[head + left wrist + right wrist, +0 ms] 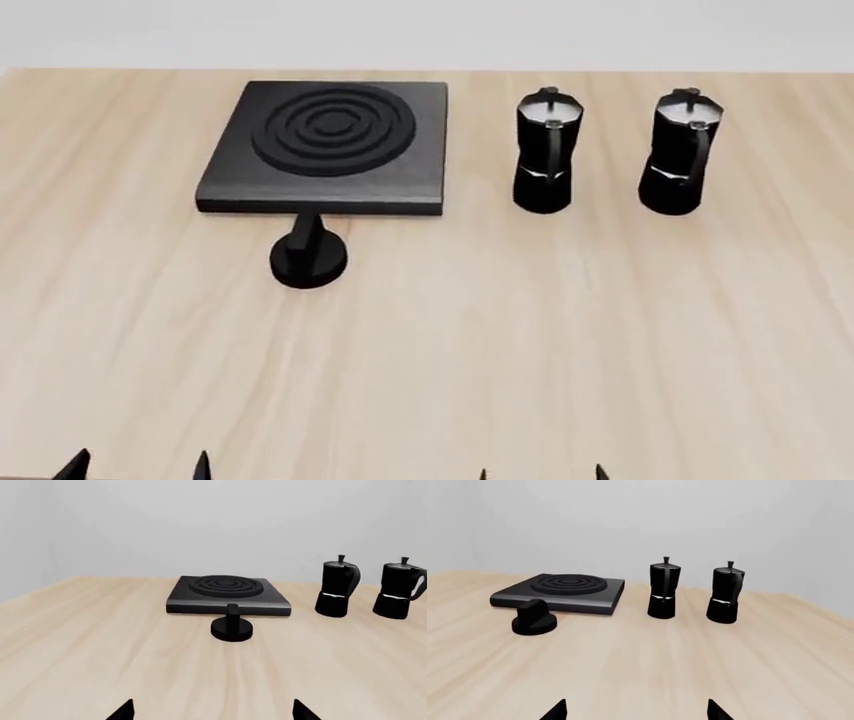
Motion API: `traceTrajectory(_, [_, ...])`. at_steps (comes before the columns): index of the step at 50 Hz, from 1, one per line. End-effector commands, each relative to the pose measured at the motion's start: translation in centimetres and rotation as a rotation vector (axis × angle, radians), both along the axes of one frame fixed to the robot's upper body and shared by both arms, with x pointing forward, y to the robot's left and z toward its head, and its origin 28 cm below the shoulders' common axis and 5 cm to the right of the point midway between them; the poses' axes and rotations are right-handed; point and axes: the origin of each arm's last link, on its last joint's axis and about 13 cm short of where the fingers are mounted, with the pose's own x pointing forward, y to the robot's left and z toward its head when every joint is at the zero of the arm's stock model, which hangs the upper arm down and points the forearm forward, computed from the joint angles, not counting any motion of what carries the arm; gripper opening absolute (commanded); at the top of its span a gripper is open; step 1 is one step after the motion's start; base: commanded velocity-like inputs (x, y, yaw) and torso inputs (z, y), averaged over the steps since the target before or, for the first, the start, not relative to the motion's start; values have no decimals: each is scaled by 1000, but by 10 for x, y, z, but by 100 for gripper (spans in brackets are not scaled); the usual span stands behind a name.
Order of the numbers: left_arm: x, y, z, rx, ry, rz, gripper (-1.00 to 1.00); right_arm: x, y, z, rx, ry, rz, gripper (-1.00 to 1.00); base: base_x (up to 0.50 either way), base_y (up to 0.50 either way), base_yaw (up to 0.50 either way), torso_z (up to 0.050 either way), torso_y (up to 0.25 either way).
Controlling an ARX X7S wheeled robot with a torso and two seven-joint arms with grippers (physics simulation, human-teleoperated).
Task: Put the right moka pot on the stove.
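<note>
The table (441, 380) is big and made of light wood. The stove (327, 145) lies flat near the far edge, toward the far left corner. Nothing is on its round burner yet. A small black knob (310, 258) sits just in front of the stove.

Two black pots stand side by side to the right of the stove, near the far edge. The right pot (678, 155) is the one I must move. It stands upright, apart from the left pot (547, 155), and the left pot is between it and the stove.

My left gripper (140, 465) and my right gripper (541, 472) are both down at the near edge. Only the tips show. Both are spread apart and hold nothing.

So I think the job has not begun. I must reach the right pot, grab it, lift it past the other pot, and set it on the burner.
</note>
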Motion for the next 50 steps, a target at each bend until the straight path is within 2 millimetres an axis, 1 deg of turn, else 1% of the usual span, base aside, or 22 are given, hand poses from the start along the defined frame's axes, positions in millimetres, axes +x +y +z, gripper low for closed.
traceTrajectory(1, [0, 0, 0, -2, 0, -1, 100, 1, 1, -2, -3, 1, 2, 100, 152, 39, 0, 0, 0])
traceTrajectory(50, [0, 0, -1, -1, 0, -2, 100, 1, -1, -1, -3, -1, 0, 100, 153, 35, 0, 0, 0])
